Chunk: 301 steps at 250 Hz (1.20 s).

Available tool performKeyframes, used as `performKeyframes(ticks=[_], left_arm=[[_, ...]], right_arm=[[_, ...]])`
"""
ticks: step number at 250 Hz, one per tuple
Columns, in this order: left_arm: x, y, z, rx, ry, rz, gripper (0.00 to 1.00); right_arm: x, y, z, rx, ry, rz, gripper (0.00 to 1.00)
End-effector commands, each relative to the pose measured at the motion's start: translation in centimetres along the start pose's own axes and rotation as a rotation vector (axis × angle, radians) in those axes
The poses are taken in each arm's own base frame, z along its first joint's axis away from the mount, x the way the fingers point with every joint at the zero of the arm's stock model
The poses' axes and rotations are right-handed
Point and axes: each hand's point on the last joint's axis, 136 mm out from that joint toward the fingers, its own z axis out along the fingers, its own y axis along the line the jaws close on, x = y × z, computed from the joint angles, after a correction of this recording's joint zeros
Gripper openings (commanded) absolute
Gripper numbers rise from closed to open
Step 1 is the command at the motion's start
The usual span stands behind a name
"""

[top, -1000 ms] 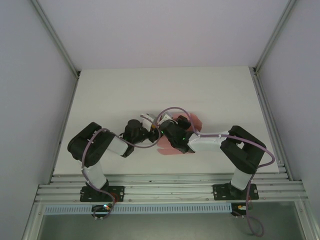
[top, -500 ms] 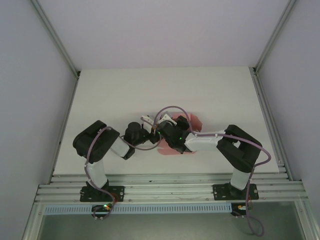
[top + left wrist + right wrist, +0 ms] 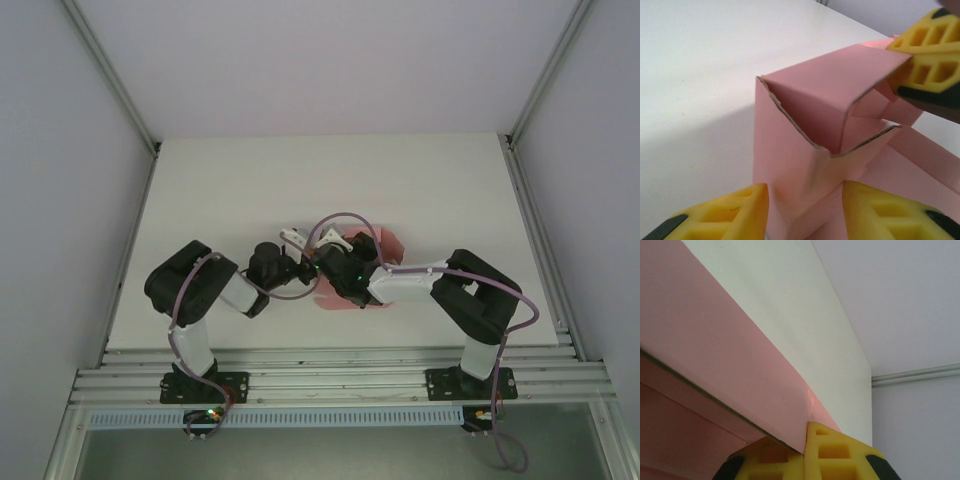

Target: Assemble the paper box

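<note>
Since a second ago the right arm (image 3: 420,283) has drawn its elbow in leftward and the left arm (image 3: 225,290) its own rightward, both hands staying at the paper box (image 3: 390,243), which sits midway between the tabletop's (image 3: 250,180) left and right edges, somewhat toward the near edge. Seen from the left wrist, the box (image 3: 805,125) is half-formed: two walls stand up and meet at a corner, with other flaps lying flat. The right jaws are pinched shut on the top edge of a raised flap. The left jaws stand partly apart astride the folded corner, yellow pads (image 3: 725,217) at either side of it; I cannot tell whether they press the card. To do this fold well, the right jaws should probably hold the flap steady while the left squeezes gently along the crease, since thin card buckles easily.
</note>
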Motion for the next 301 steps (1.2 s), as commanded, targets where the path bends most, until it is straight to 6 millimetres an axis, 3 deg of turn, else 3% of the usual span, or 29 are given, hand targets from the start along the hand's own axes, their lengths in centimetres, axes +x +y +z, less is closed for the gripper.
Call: performKeyframes(ticks=[1,33,84,130,162,230,301], left_arm=[[-1.5,0.5,1.0,-0.007,-0.047,0.011,0.44],[-1.9,0.8,1.2,-0.032,-0.056,0.017,0.4],[-1.3,1.6,0.5,-0.12,-0.064,0.041,0.19],[-1.3,1.5,0.4,-0.145,-0.068,0.064,0.13],[-1.5,1.5,0.4,-0.145,-0.075,0.058,0.01],[-1.5,1.2,0.4,-0.131,-0.074,0.069,0.0],[-1.6,1.1,0.6,-0.125,-0.073,0.078,0.0]], right_arm=[[2.4,5.0,-0.5,-0.194,0.037,-0.082,0.0],[2.6,5.2,-0.6,-0.202,0.047,-0.083,0.0],[2.7,4.9,-0.8,-0.206,0.062,-0.07,0.0],[2.5,4.4,-1.1,-0.217,0.059,-0.035,0.03],[2.0,3.8,-1.5,-0.225,0.048,0.012,0.14],[0.5,0.1,-3.7,-0.27,-0.04,0.23,0.48],[-0.9,-1.2,-6.7,-0.543,-0.18,0.391,0.72]])
